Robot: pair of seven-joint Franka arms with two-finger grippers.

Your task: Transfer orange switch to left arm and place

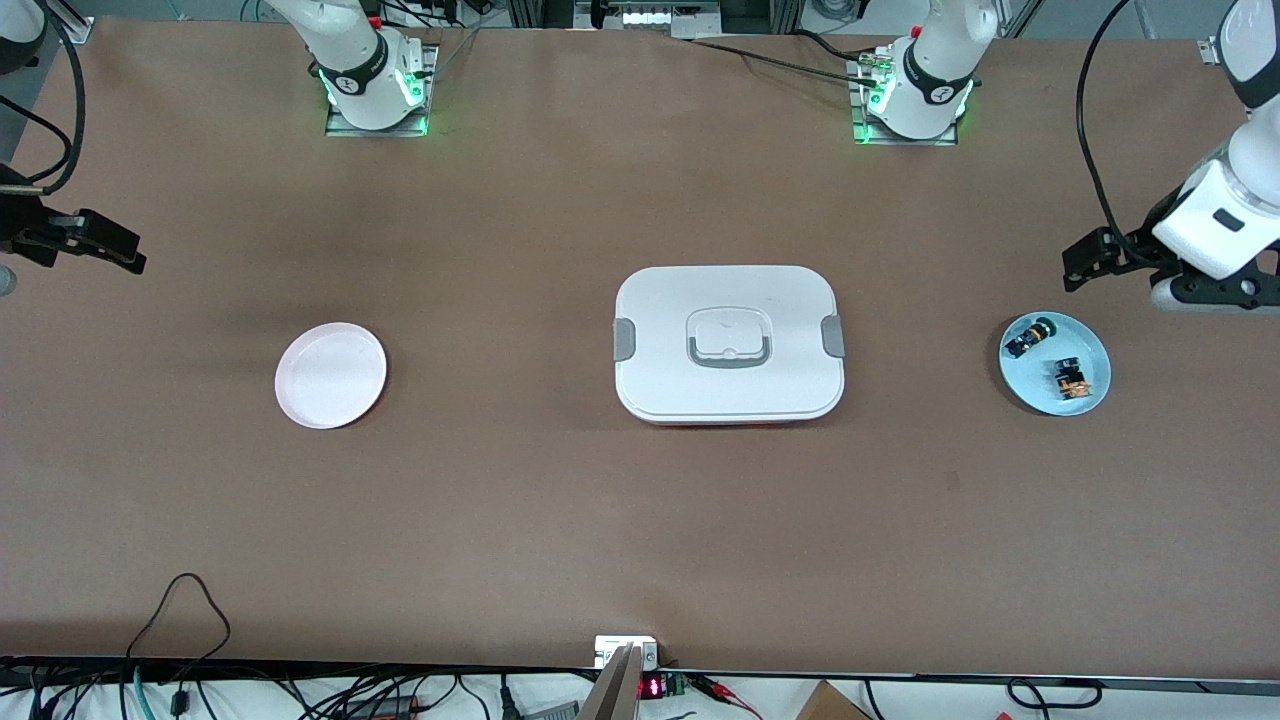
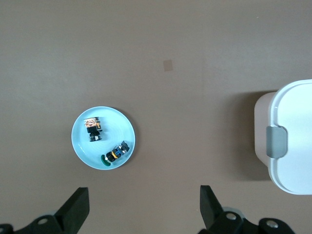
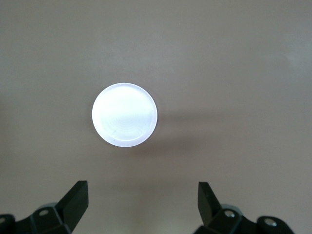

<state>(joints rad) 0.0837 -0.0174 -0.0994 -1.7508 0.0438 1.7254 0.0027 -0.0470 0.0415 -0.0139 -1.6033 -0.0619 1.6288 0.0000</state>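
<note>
While both arms hang in the air at their own ends of the table, the box [image 1: 729, 343] sits flat in the middle of the table [image 1: 560, 520], lid on, a grey clip on each short side. It stands well apart from both plates, with bare brown surface all around it.

Orange switch [image 1: 1071, 384]: lying in the light blue plate [image 1: 1092, 352] toward the left arm's end of the table. It rests in the part of the plate nearer the front camera, close to the rim. A second small switch, green-capped with a blue-black body [image 1: 1028, 338], lies in the same plate, farther from the camera, apart from the orange one. In the left wrist view the orange switch [image 2: 92, 128] and the green-capped one [image 2: 114, 154] lie separately, each near the plate rim [image 2: 80, 146].

Left gripper [image 1: 1085, 262]: up in the air over bare table just beside the blue plate, toward the bases. Fingers spread wide, nothing between them; the wrist view shows both fingertips [image 2: 77, 207] far apart.

Right gripper [image 1: 120, 255]: in the air over bare table toward the right arm's end, well apart from the white plate [image 1: 331, 375]. Fingers [image 3: 78, 197] spread wide, nothing held. The white plate [image 3: 125, 114] holds nothing.

Open table lies between the box and each plate, and between the box and the camera-side edge.
</note>
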